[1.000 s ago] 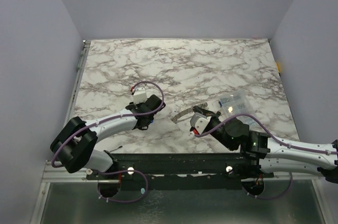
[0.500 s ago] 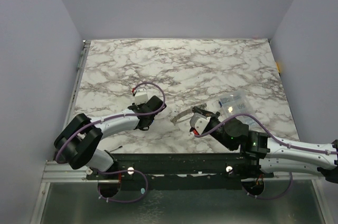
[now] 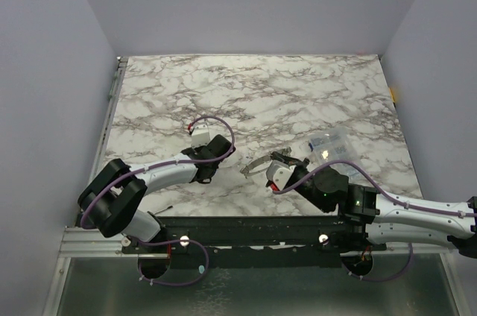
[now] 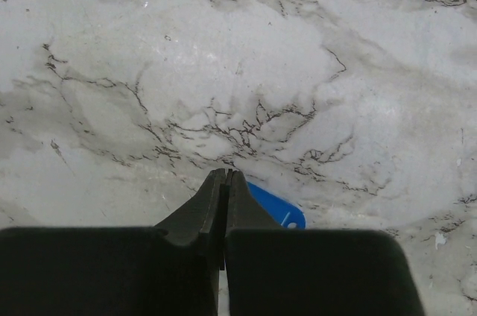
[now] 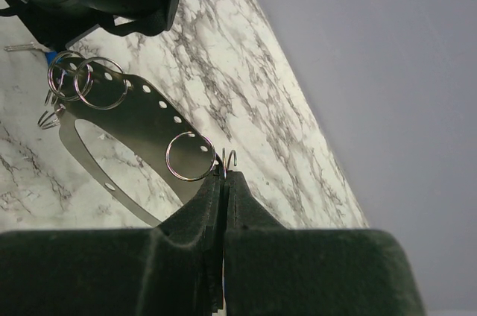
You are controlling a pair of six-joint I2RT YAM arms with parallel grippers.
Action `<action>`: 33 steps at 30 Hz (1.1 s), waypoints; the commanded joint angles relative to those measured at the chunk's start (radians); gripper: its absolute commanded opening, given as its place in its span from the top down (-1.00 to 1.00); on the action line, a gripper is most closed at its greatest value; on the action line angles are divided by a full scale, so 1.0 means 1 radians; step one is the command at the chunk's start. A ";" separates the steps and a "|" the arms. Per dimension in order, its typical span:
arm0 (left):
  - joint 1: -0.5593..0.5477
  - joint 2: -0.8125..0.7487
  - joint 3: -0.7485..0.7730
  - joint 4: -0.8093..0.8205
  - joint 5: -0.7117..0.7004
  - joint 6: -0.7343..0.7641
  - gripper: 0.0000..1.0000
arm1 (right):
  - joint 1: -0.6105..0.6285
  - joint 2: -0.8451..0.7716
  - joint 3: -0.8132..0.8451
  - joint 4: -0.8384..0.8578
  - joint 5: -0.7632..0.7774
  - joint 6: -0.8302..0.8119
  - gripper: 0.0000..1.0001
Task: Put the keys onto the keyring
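My right gripper (image 5: 226, 174) is shut on one end of the keyring (image 5: 127, 111), a flat grey metal hoop (image 3: 257, 163) with small holes and a few thin wire rings hanging on it. It holds the hoop well above the marble, left of the arm. A blue key (image 4: 277, 208) lies flat on the marble against the outer side of my left gripper's right finger. My left gripper (image 4: 226, 174) is shut, tips down at the table, and nothing shows between its jaws. In the top view my left gripper (image 3: 206, 174) stands a little left of the hoop.
A clear plastic box (image 3: 330, 147) sits on the marble table (image 3: 253, 92) right of my right gripper (image 3: 273, 165). Purple cables loop over both wrists. Grey walls close in the table on the left, right and back.
My left gripper has closed from partly open to shut, and its arm has shifted slightly. The right gripper and hoop have edged a little to the left.
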 commanded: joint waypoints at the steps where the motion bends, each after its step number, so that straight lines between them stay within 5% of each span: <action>1: 0.005 0.011 -0.009 0.017 0.013 0.004 1.00 | 0.000 0.001 0.037 0.008 -0.020 0.012 0.99; 33: 0.005 -0.414 0.038 0.007 0.197 0.337 1.00 | -0.001 0.051 0.030 -0.007 -0.058 0.019 0.99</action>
